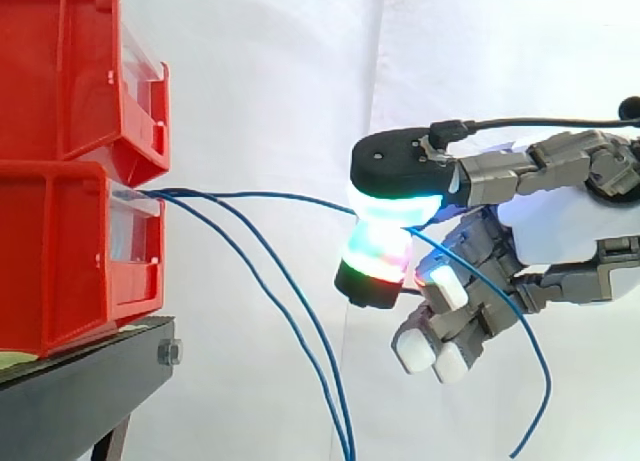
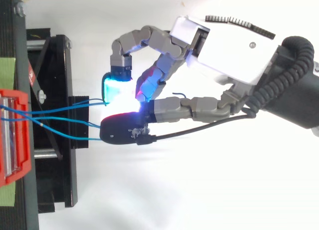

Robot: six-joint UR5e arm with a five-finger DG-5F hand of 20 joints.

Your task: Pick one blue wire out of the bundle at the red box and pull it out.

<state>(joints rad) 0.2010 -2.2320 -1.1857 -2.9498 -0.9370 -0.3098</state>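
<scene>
Two stacked red boxes stand at the left; blue wires leave the lower red box (image 1: 60, 251) at its clear front. One blue wire (image 1: 270, 194) runs nearly level and taut from the box to my hand (image 1: 560, 221). Two glowing fingertips (image 1: 375, 261), one above the other, pinch it, and the other fingers are curled below. The wire's free end (image 1: 530, 401) hangs down in front of the hand. Two other blue wires (image 1: 280, 301) droop from the box towards the bottom edge. From above, the hand (image 2: 234, 45) is right of the red box (image 2: 15, 135), with the wire bundle (image 2: 60, 121) between them.
The upper red box (image 1: 60, 71) overhangs the lower one. Both rest on a black stand (image 1: 80, 381) with a bolt at its corner. Behind everything hangs a white curtain. The stand's black frame (image 2: 55, 90) lies under the wires in the top view.
</scene>
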